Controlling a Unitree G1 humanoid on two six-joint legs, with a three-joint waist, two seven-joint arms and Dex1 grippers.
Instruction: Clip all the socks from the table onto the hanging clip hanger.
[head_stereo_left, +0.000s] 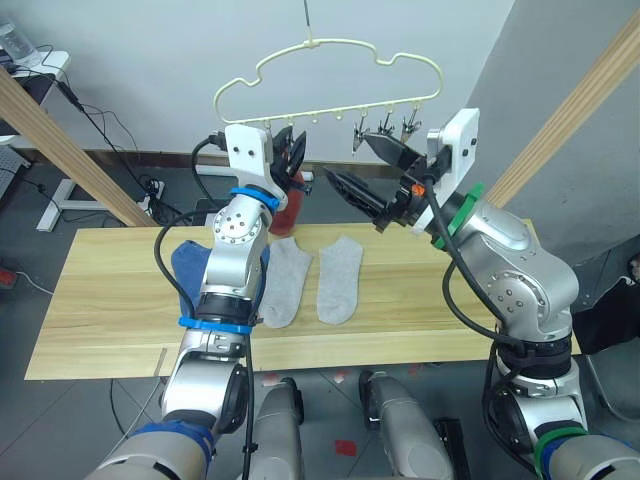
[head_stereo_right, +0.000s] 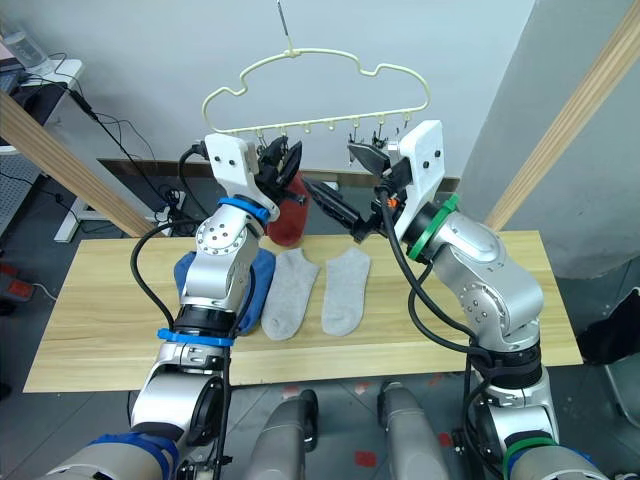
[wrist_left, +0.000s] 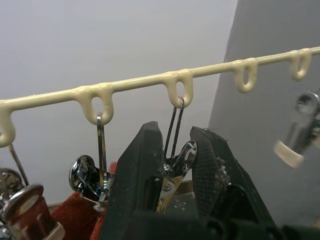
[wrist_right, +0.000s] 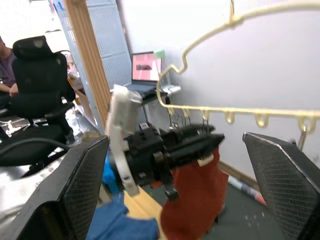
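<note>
Grey socks (head_stereo_left: 312, 278) lie flat on plank table (head_stereo_left: 100, 300)

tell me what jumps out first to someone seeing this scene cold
The cream clip hanger hangs above the table, with a red sock already dangling from it. The left gripper is pinching one of its metal clips, the right gripper open beside it. Two grey socks lie mid-table.
</note>
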